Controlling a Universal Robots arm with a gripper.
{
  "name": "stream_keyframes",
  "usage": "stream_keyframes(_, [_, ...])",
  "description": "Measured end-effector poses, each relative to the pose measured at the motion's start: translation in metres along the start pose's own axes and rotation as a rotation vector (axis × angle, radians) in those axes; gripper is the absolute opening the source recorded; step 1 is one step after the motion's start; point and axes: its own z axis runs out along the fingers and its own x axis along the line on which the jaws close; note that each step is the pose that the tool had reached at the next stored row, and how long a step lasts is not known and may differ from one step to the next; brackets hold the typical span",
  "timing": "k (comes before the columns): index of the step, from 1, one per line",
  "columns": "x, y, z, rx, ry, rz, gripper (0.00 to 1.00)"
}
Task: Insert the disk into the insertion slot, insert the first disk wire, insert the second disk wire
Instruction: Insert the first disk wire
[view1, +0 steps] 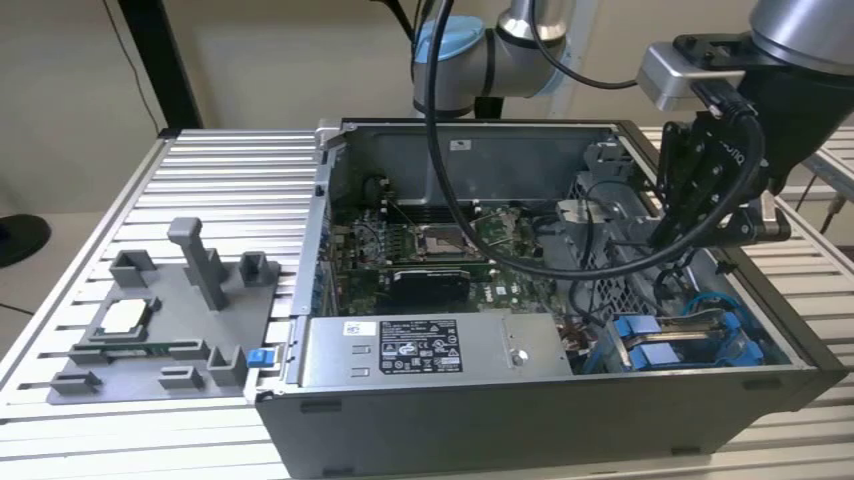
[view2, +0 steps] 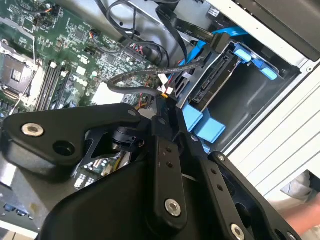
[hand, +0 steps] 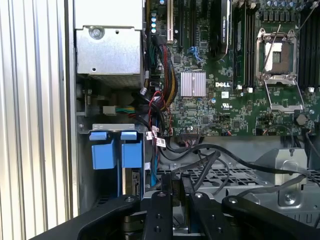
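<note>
Over the drive corner of the open case (view1: 561, 420), the gripper (view2: 164, 102) is hovering with its 2 fingers (hand: 162, 210) drawn almost together, leaving a thin gap. Whether anything is sitting pinched there cannot be told. A black cable (view2: 132, 76) is looping right at the tips. Just beyond them, the disk (view2: 216, 75) is sitting in the slot (hand: 112, 128), its blue frame showing and a blue cable (view2: 198, 50) running by its end. Past the disk, the case's wall is standing close. Toward the motherboard (hand: 210, 100), more room is lying open, with cables crossing it.
</note>
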Motion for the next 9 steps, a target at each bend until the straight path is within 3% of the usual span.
stream_keyframes(9, [0.0054,-0.0035,0.0026,0.0009,0.0279,0.000,0.00])
